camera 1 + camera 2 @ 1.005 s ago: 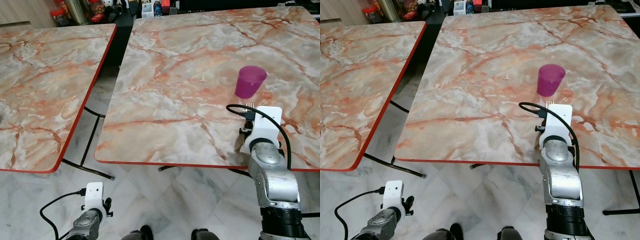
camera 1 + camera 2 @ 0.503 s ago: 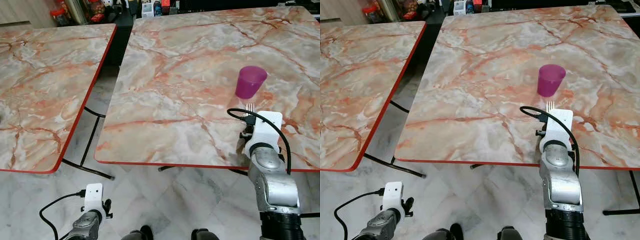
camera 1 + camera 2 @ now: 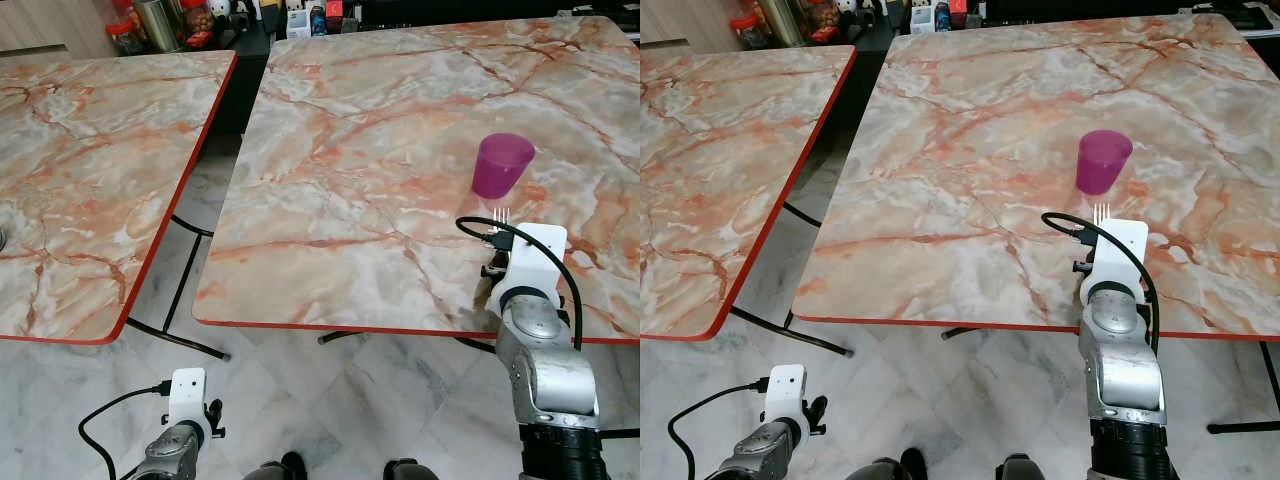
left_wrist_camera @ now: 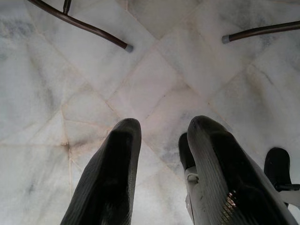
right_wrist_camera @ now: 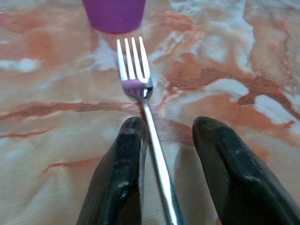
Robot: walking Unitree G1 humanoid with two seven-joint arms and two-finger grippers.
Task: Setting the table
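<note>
A purple cup (image 3: 502, 165) stands upright on the marble table (image 3: 360, 130), toward its right near side. A silver fork (image 5: 140, 89) lies flat on the table just in front of the cup, tines pointing at it. My right gripper (image 5: 169, 124) hovers low over the fork's handle, open, one black finger on each side, the handle close to one of the fingers (image 5: 126, 154). In the eye views the white wrist mount (image 3: 530, 258) hides the fingers and the tines (image 3: 501, 214) peek out past it. My left gripper (image 4: 161, 124) hangs open well above the floor.
A second marble table (image 3: 90, 150) with a red edge stands to the left, a gap of tiled floor (image 3: 200, 260) between the two. Dark table legs (image 3: 180, 285) cross that gap. Jars and bottles (image 3: 160, 15) crowd the far back. My feet (image 3: 280, 467) show at the bottom.
The right wrist has shifted slightly right and a little toward me over the fork. The cup, fork and left arm have not moved.
</note>
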